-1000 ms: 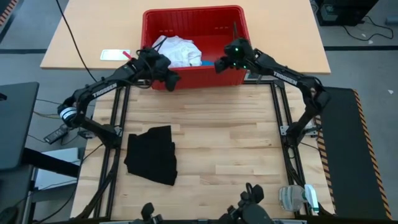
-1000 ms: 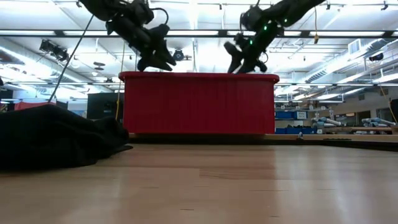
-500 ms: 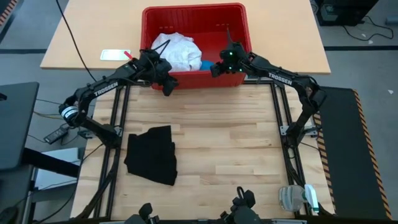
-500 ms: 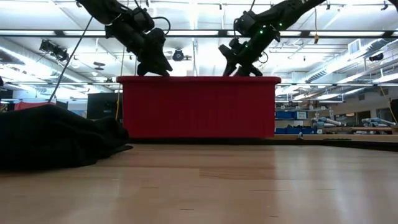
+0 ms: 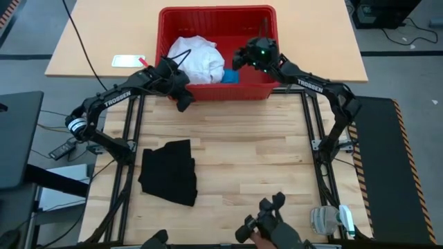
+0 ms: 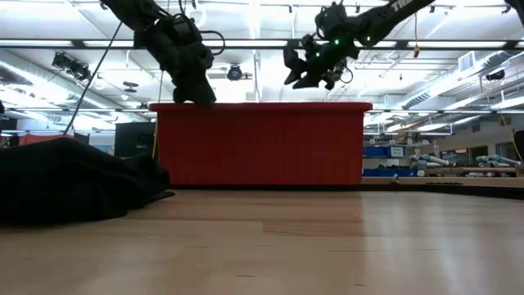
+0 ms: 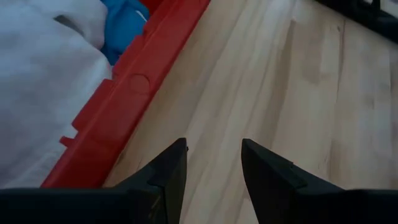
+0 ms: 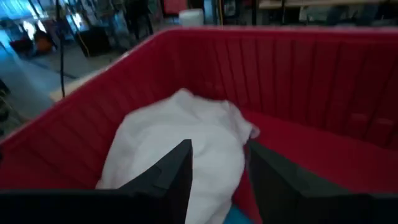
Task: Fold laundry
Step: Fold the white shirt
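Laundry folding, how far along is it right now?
Early on. The black garment lies on the table, out of the red basket. In hand: nothing; the right end effector hovers open over the basket, the left end effector open at its front rim. Left: the white T-shirt and blue piece inside.

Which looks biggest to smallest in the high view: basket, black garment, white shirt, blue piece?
1. basket
2. black garment
3. white shirt, partly hidden by the left arm
4. blue piece
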Motion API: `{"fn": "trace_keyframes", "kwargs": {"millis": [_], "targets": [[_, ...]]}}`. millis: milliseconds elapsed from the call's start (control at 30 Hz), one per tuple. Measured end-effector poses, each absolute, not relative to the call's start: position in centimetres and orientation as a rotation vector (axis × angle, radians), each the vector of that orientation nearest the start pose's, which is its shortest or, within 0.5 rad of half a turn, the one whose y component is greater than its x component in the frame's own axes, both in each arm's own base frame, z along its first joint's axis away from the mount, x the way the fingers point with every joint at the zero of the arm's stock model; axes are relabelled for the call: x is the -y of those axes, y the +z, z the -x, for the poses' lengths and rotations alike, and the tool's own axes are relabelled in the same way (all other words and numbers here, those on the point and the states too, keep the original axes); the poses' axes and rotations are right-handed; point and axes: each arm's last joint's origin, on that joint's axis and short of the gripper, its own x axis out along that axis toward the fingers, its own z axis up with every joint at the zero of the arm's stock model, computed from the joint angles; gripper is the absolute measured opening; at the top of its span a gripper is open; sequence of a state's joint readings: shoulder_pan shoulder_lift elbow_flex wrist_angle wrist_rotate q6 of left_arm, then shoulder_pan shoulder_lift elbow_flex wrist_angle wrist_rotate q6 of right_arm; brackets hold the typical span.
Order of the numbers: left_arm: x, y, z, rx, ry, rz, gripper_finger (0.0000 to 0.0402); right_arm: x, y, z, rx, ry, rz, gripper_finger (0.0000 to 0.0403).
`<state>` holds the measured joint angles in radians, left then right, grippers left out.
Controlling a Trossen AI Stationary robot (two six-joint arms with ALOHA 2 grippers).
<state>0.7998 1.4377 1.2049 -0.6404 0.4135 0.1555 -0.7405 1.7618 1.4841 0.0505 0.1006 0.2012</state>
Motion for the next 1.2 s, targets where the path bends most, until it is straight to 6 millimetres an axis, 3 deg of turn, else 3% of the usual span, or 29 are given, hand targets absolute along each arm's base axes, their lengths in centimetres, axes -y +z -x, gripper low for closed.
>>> {"fn": "trace_keyframes", "kwargs": {"millis": [200,433,600,900,1200], "targets": [[-20.3,29.4,-21.7,-0.745,0.243,0.326,0.0155,29.9,29.6,-31.8,-0.212,-0.746,-0.295,0.0177],[-19.9,29.4,-22.0,-0.73,0.191,0.328,0.0155,30.4,25.0,-34.0,-0.345,-0.664,-0.232,0.0216],[-19.1,29.3,-22.6,-0.708,0.082,0.358,0.0155,30.5,22.8,-34.7,-0.401,-0.656,-0.237,0.023],[-19.1,29.6,-23.2,-0.667,0.123,0.388,0.0155,30.3,22.1,-35.0,-0.439,-0.627,-0.206,0.0227],[-21.8,32.7,-21.1,-0.517,0.376,0.294,0.0155,30.2,22.3,-35.1,-0.433,-0.62,-0.211,0.0227]]}}
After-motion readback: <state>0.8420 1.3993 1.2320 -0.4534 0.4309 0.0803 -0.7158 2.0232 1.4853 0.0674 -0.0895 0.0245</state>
